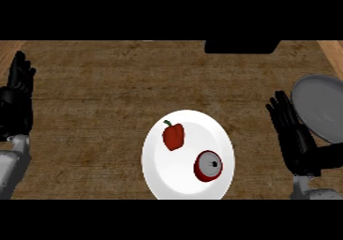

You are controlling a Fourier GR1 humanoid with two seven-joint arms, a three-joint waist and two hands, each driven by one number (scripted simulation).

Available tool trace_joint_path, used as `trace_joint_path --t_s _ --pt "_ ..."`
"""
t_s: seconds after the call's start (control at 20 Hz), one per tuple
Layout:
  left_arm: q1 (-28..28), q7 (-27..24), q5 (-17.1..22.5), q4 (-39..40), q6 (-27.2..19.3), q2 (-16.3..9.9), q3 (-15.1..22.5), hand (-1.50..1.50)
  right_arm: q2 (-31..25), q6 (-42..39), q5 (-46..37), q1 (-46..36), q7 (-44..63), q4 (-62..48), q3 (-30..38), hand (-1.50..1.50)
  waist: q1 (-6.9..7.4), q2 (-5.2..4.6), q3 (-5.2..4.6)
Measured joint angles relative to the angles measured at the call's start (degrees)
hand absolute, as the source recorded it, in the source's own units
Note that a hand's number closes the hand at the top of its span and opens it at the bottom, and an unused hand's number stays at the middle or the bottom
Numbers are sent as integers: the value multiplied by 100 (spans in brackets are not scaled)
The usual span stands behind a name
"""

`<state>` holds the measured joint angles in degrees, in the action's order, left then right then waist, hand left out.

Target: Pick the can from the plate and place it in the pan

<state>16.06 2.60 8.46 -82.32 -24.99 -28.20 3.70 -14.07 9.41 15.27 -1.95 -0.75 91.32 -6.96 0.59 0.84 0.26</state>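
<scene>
Can stands upright near the right edge of the white plate, well to the left of my right hand, which is open with straight fingers and holds nothing; the grey pan sits just beyond that hand at the counter's right edge. Count: one can, one plate, one pan, one red pepper on the plate's upper left part; no readable label on the can. My left hand rests open, fingers up, at the counter's left edge.

1 plate, 1 can, 1 pepper, 1 pan.

My left hand: black, slim jointed fingers, on my grey rounded forearm. My right hand: black, same build, beside the plate, on my grey forearm.
</scene>
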Motion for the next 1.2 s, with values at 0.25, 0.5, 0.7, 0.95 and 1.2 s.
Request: trace_joint_path --t_s 0.25,0.5,0.7,0.95,1.2 --pt "-285 -254 166 -407 392 463 434 0 -8 -434 89 -412 -101 533 -208 150 -23 -37 -22" --pt "-764 -598 390 -638 804 1028 1033 0 -393 -84 -633 11 -23 1164 -261 -150 -178 -27 -47" --pt "-1014 -884 435 -616 1081 1207 1211 0 -718 -308 -854 1039 -353 1920 -324 -150 -181 -46 -36" --pt "-1185 -1060 315 -624 1143 1436 1401 0 -1252 -461 -1395 1512 -225 2619 -191 -150 -142 -62 -31" --pt "-1264 -1072 211 -696 1187 1507 1465 0 -1739 -817 -1738 1193 762 3076 -220 -150 -71 -75 -33"
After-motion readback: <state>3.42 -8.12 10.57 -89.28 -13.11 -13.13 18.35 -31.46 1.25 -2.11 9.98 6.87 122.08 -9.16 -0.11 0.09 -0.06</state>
